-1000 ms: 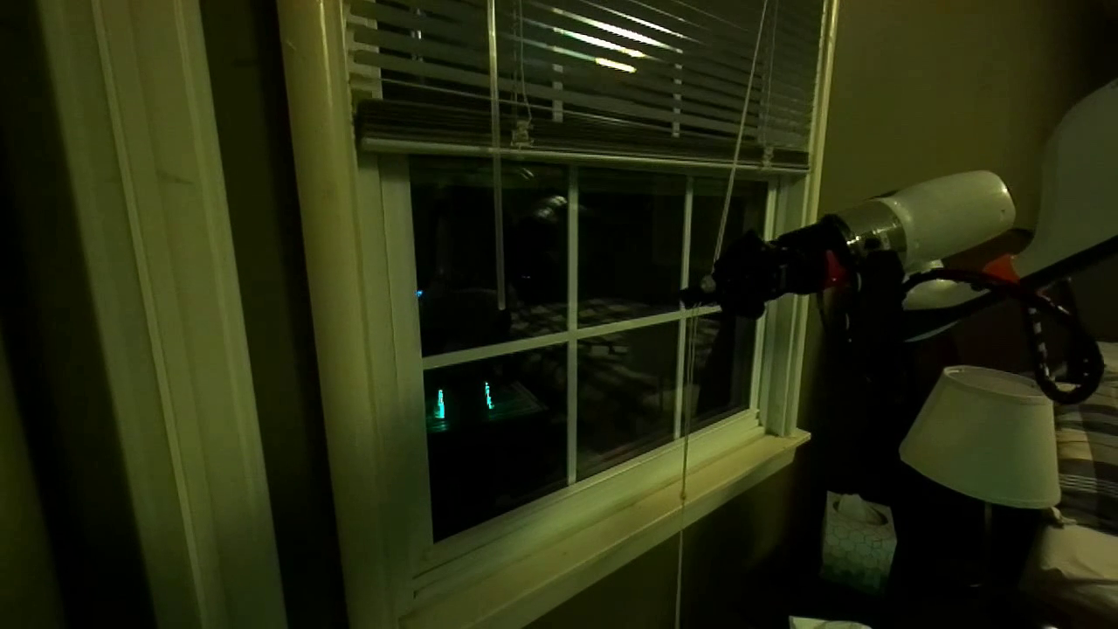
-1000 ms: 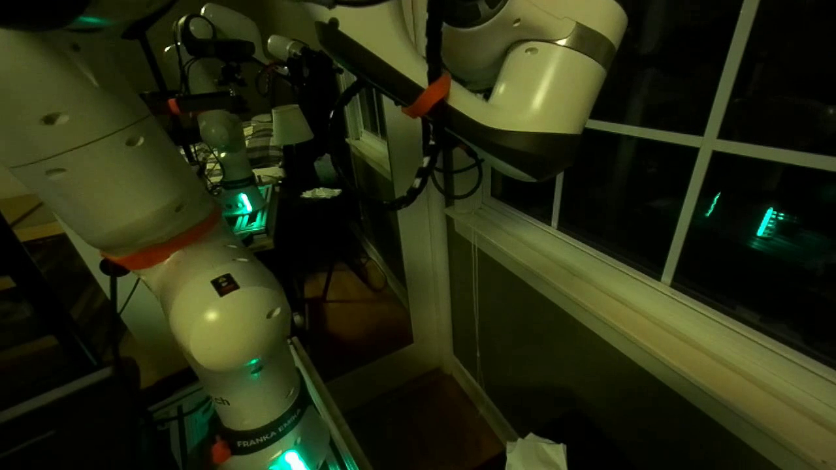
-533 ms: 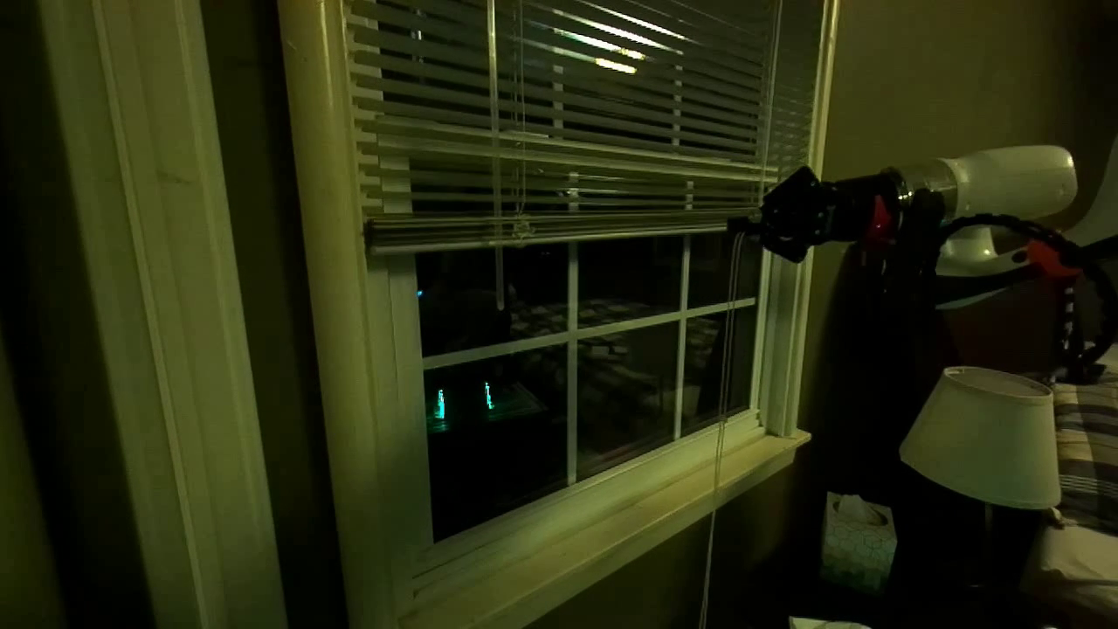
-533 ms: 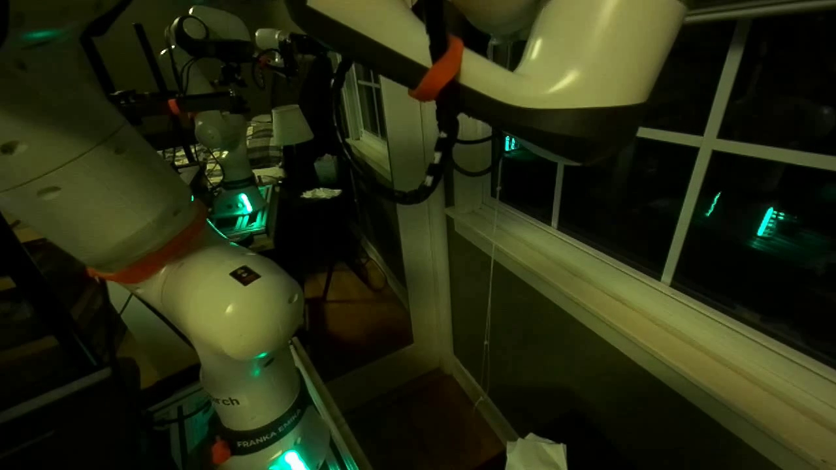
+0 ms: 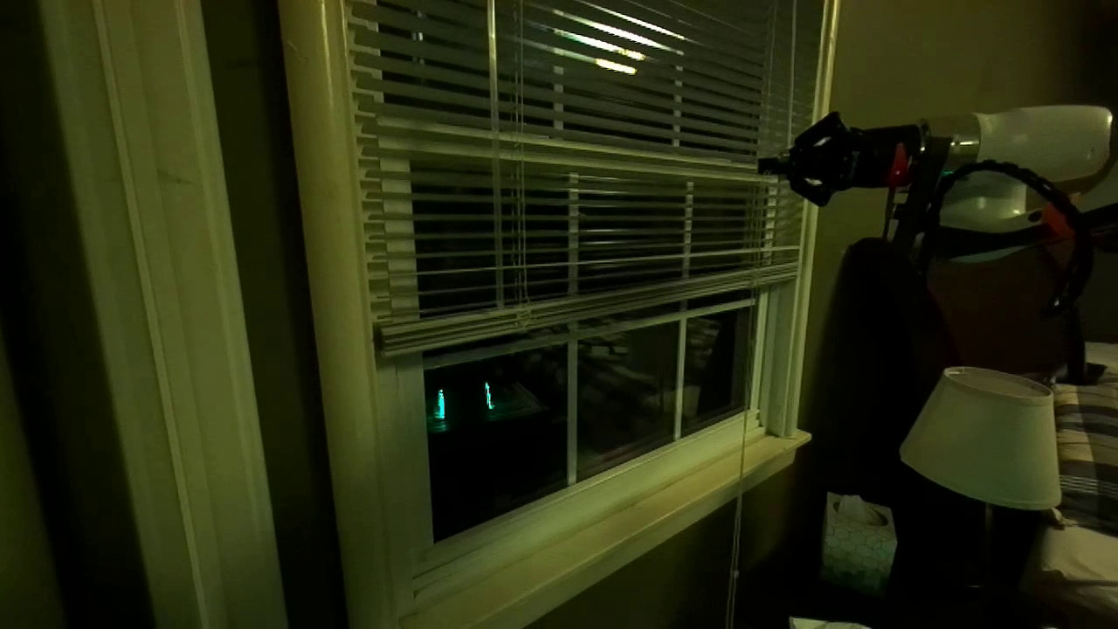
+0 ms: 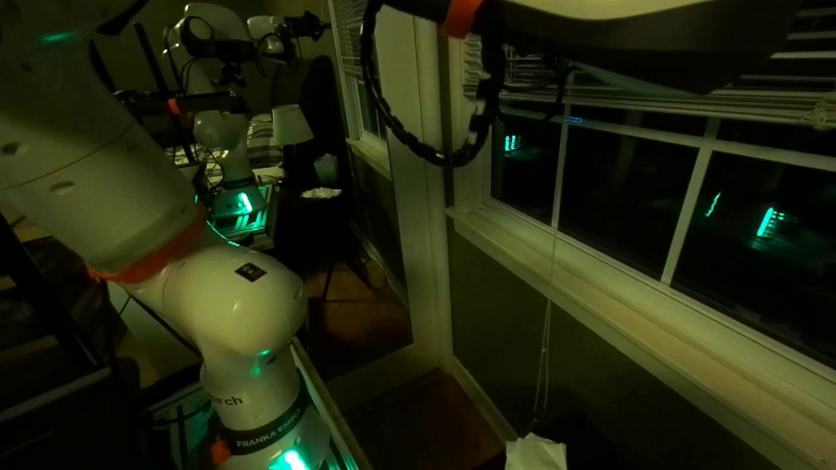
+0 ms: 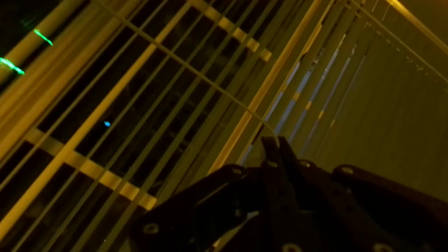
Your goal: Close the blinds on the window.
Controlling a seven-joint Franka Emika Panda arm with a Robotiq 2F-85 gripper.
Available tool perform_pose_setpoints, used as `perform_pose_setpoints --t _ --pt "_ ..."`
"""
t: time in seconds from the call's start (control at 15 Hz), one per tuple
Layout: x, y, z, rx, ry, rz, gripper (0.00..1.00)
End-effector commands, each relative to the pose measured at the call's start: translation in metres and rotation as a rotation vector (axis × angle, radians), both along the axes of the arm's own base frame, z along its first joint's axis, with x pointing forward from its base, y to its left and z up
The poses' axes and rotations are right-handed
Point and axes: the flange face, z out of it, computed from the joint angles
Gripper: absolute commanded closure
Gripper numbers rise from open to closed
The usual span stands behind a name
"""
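White slatted blinds hang over the window, their bottom rail near the window's middle crossbar. In an exterior view the rail also shows below the arm. My gripper is in front of the blinds' right edge, above the rail. In the wrist view its fingertips are shut on the thin pull cord, with slats behind. The cord's lower part hangs past the sill; it also hangs against the wall. A clear wand hangs at the blinds' left.
The window sill juts out below. A lamp, a tissue box and a striped bed are at the right. White paper lies low by the wall. A black cable loop hangs from my arm.
My gripper has moved up and to the right with the cord. The blinds' bottom rail has dropped from the upper part of the window to about the middle crossbar.
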Motion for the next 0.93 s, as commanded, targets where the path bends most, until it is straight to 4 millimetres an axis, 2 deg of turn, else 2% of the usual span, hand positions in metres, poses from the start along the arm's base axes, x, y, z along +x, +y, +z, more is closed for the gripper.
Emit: perform_pose_setpoints --t 0.0,0.33,0.87 --pt "0.012 -0.02 0.022 0.014 -0.013 -0.089 1.0" --pt "0.022 -0.051 0.052 0.02 -0.061 -0.27 1.0" --pt "0.046 -0.109 0.068 -0.138 -0.021 -0.712 1.0"
